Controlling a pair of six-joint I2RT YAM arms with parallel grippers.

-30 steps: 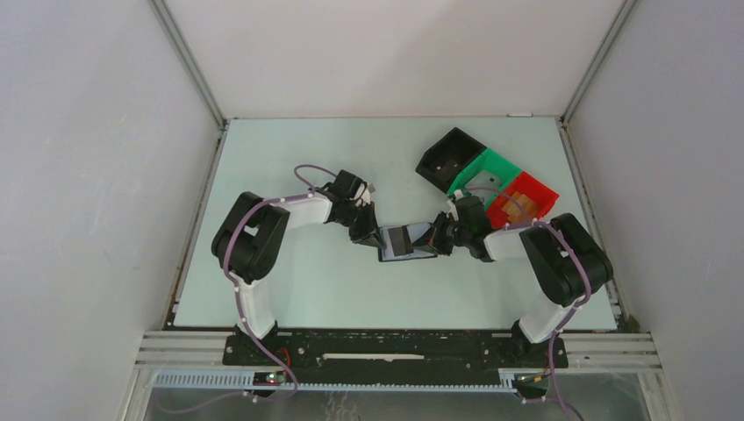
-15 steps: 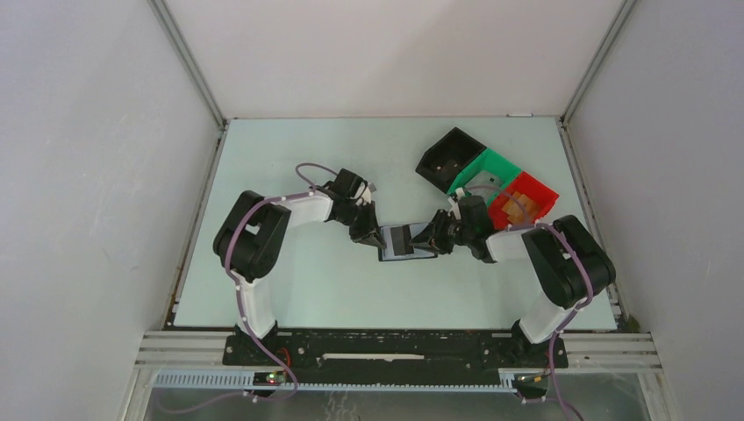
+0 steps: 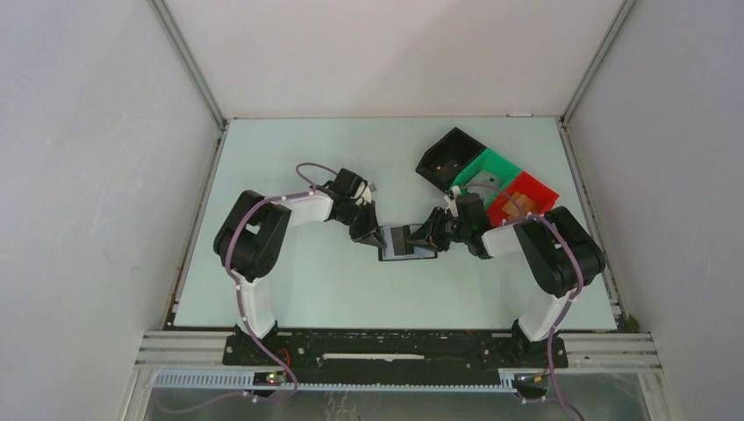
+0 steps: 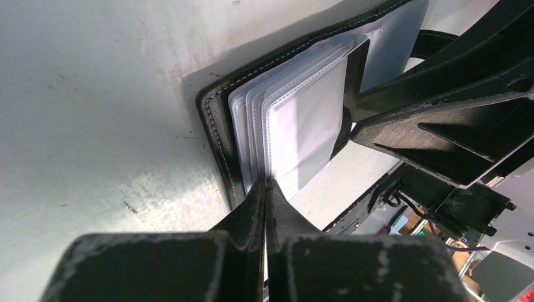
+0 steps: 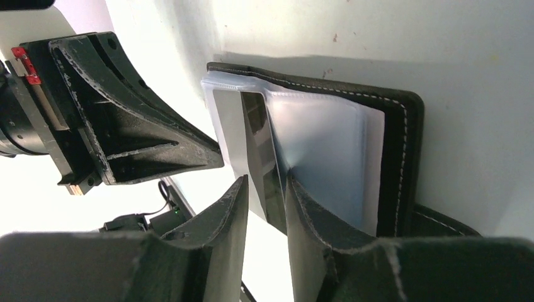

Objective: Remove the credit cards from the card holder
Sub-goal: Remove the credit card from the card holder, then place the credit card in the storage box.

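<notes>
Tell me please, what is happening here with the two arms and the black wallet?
The two arms are working on the card holder, which lies open on the table between them. The left hand is shut, its tips at one edge of the holder, seemingly pinning it down. The right hand, jaws slightly apart, straddles a card sticking out near the middle of the holder. The card looks partly pulled out already.

black-and-white arms [image 3: 260, 235] — purple cables [image 3: 309, 166]
</notes>
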